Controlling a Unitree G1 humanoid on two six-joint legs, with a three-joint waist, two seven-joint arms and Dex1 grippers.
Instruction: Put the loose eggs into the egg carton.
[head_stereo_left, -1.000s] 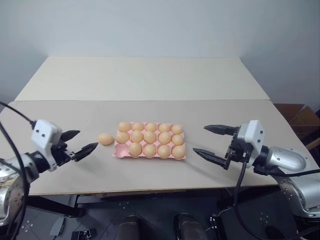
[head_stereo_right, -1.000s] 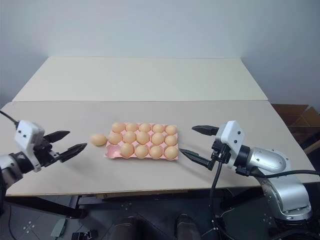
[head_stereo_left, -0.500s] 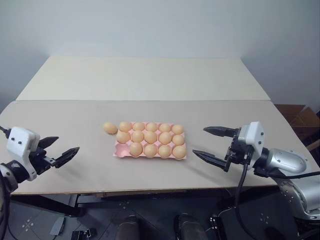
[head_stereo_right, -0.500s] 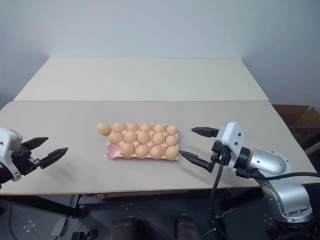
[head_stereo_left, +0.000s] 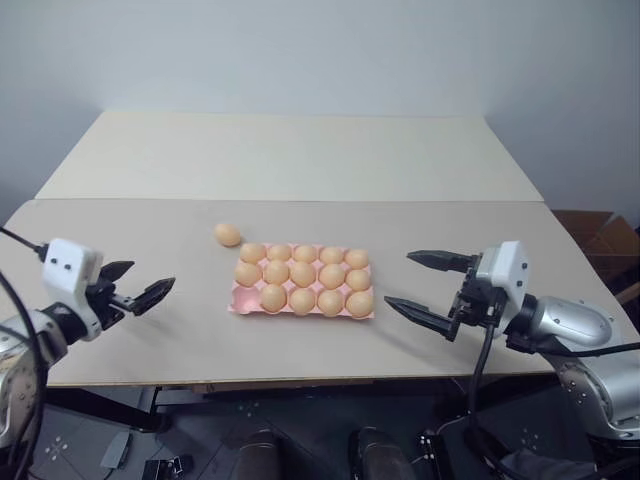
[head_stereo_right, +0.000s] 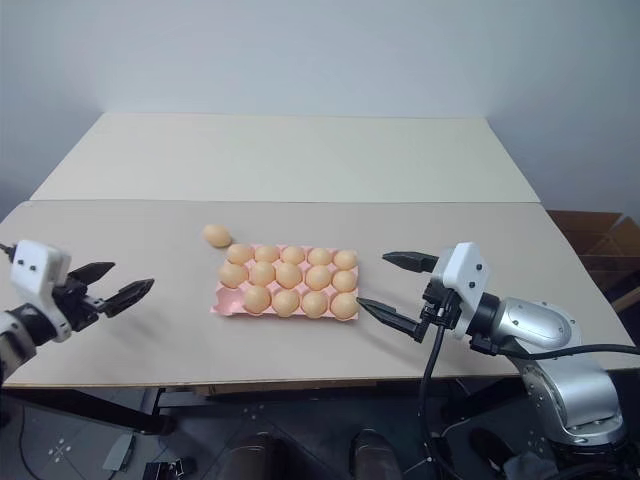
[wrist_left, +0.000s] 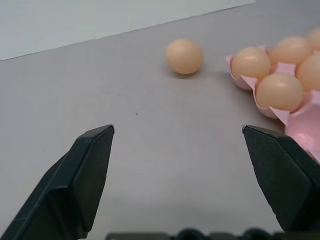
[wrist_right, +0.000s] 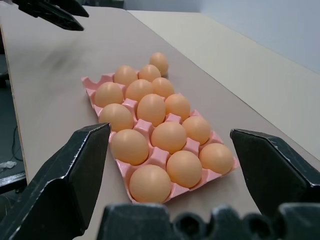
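Even soft light, faint shadows, pics sharp.

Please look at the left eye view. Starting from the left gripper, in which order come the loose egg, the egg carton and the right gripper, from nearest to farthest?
From the left gripper:
1. The loose egg, on the table just beyond the carton's far left corner.
2. The egg carton, in the middle of the table; only slightly farther.
3. The right gripper, past the carton's right edge.
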